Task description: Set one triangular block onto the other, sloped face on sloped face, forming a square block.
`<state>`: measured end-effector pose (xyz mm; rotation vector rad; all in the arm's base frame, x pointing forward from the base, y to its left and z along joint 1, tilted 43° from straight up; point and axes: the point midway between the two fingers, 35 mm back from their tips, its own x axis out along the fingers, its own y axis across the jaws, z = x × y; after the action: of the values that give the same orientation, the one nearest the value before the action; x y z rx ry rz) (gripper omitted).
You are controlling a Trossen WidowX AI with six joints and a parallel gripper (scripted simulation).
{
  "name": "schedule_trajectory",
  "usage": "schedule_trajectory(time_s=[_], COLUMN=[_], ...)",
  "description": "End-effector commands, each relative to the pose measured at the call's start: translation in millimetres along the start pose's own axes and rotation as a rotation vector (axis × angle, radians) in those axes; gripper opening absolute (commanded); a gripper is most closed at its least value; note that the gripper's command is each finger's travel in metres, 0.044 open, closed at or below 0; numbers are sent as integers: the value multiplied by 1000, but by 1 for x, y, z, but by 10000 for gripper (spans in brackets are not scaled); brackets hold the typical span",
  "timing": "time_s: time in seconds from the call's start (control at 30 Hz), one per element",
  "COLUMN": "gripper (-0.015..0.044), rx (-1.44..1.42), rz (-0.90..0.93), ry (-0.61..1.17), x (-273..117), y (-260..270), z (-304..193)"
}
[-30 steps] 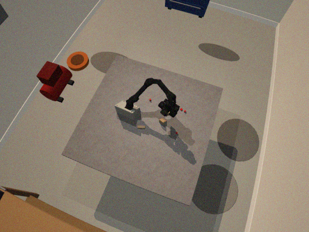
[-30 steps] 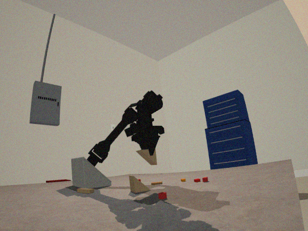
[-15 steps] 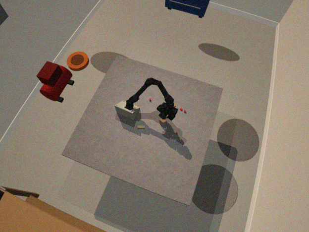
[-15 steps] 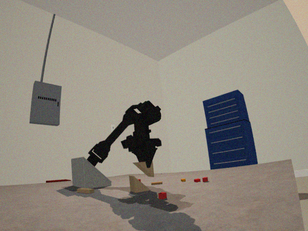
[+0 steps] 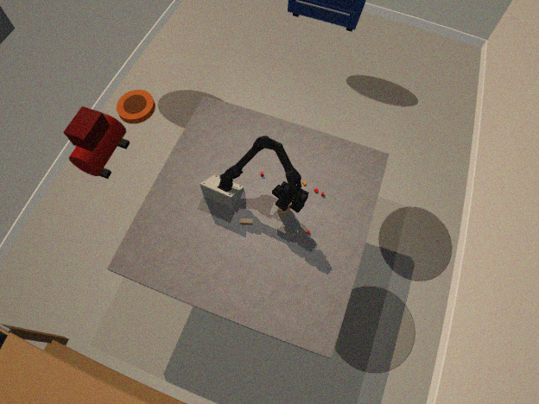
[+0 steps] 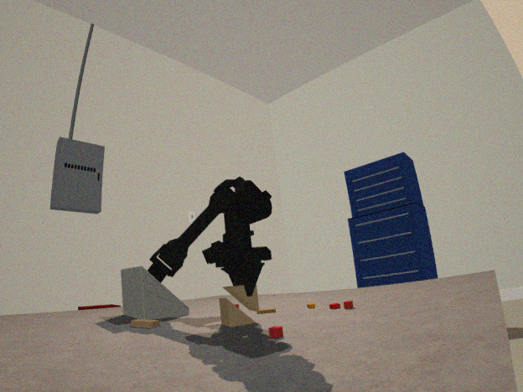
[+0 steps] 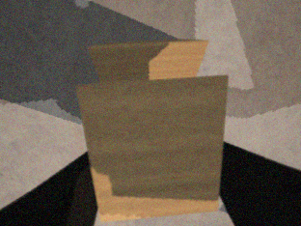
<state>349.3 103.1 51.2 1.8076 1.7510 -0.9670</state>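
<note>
My hand (image 5: 285, 207) (image 6: 249, 291) (image 7: 152, 149) grips the upper triangular block (image 6: 246, 295) (image 7: 156, 137), sloped face down, just above the lower triangular block (image 6: 234, 314) (image 7: 179, 60) on the worktop (image 5: 226, 269) (image 6: 401, 337).

Upper tri. block (image 6: 246, 296) (image 7: 156, 140) above lower (image 6: 235, 313) (image 7: 178, 62).
</note>
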Motion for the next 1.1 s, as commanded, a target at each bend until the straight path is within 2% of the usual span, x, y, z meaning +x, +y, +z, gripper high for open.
schedule_trajectory(time_s=[0.0, 1.07], gripper=[0, 0], rx=[5, 7], rz=[1, 4], ry=[5, 8], x=[0, 9], y=[0, 0], z=[0, 3])
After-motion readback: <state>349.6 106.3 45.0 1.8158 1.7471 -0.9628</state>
